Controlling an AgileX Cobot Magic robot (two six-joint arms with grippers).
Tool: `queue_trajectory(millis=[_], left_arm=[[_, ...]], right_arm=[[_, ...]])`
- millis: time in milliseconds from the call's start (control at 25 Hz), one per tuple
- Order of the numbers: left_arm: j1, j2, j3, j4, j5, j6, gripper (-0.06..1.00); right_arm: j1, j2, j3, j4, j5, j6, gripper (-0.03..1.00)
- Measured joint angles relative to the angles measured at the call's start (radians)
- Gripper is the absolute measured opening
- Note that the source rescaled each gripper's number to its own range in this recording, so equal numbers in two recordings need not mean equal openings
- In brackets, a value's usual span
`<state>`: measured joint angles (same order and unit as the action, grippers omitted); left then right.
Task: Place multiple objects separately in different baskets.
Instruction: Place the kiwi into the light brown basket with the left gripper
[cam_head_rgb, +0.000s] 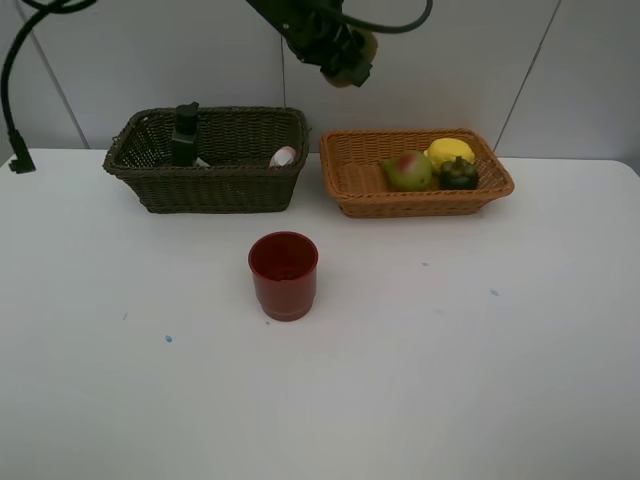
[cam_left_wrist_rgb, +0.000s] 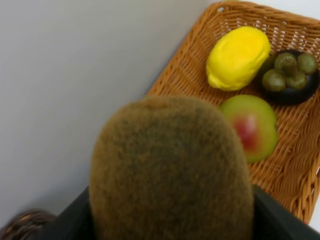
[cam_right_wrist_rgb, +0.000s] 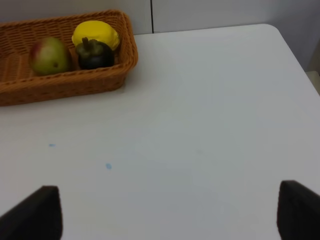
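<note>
My left tool (cam_head_rgb: 348, 62) is pinching the kiwi (cam_left_wrist_rgb: 170, 170), held high over the gap between the two baskets, near the tan basket's (cam_head_rgb: 420, 205) inner end. I'm keeping it high so it clears the wicker rim before the drop; the left wrist view looks down past the kiwi straight into the tan basket.

My right tool (cam_right_wrist_rgb: 165, 210) is spread wide and holds nothing, parked high over bare worktop (cam_head_rgb: 480, 380), well apart from the baskets, so it's out of the left arm's way.

The sorting reads as fruit to tan, everything else to the dark basket (cam_head_rgb: 205, 185).

Count:
- Baskets: 2.
- Fruit in tan: 3, namely lemon (cam_head_rgb: 450, 152), pear (cam_head_rgb: 408, 171), mangosteen (cam_head_rgb: 459, 174), bunched at the far-right end, which leaves the near-left end free for the kiwi.
- In dark: pump bottle (cam_head_rgb: 185, 135) upright at left, plus 1 pinkish-white item (cam_head_rgb: 284, 156) at right. Can't tell whether that's the bottle or the marker.
- On worktop: 1 red cup (cam_head_rgb: 283, 275), upright, in front of the baskets, untouched.
</note>
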<state>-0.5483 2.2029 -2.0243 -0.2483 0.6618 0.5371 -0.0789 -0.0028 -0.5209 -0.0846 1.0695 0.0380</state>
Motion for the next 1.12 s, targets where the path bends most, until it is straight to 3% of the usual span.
queue_trajectory(millis=[240,1120], left_arm=[[-0.02,0.16,-0.118,-0.03,0.053,-0.003,0.69],[-0.034,0.291,-0.122,-0.033,0.066,-0.004,0.69]], right_arm=[[0.0,0.0,0.0,0.0,0.0,0.0,0.93],[0.0,0.0,0.0,0.0,0.0,0.0,0.93]])
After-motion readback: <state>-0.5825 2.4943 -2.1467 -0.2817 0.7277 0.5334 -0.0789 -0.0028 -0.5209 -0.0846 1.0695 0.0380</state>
